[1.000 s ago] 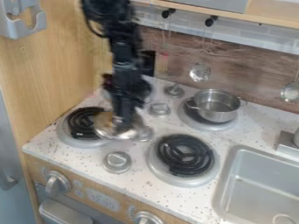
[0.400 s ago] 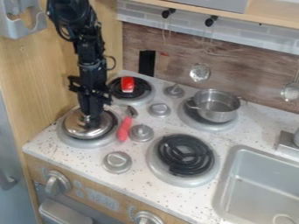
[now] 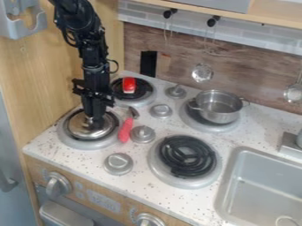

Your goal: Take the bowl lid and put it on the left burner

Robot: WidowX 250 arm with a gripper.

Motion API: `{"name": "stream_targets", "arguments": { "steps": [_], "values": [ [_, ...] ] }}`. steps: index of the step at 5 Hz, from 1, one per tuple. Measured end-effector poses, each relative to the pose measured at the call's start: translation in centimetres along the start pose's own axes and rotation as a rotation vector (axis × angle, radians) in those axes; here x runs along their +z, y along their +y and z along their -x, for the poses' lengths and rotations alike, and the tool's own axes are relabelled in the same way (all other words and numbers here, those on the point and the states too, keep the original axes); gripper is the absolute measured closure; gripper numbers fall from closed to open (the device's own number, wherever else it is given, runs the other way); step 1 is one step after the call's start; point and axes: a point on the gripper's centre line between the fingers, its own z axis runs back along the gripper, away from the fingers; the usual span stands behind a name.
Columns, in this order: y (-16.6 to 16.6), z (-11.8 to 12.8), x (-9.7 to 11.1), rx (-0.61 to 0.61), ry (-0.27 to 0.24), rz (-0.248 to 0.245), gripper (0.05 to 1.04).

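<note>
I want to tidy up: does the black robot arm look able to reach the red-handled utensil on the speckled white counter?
Probably yes: the utensil lies uncovered beside the burner holding the round silver lid. The black gripper, down at that lid, would likely need to rise clear first.

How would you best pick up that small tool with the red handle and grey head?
Probably by the middle of its slim red handle, from straight above, pinching across the narrow width: it is lying down, lengthwise between things. Mind the round silver knob close on one side and the silver burner rim on the other.
</note>
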Motion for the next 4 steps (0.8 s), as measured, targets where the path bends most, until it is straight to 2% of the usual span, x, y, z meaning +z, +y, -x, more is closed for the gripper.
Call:
{"name": "stream_targets", "arguments": {
  "steps": [1,2,3,4],
  "values": [
    [0.0,-0.7,0.0,-0.005,-0.012,0.011,0.807],
    [-0.2,-0.7,-0.1,-0.029,-0.016,0.019,0.521],
    [-1.2,-0.6,1.3,-0.067,-0.047,0.015,0.215],
    [-1.8,-1.2,3.9,-0.107,-0.101,-0.017,0.053]
  ]
}}
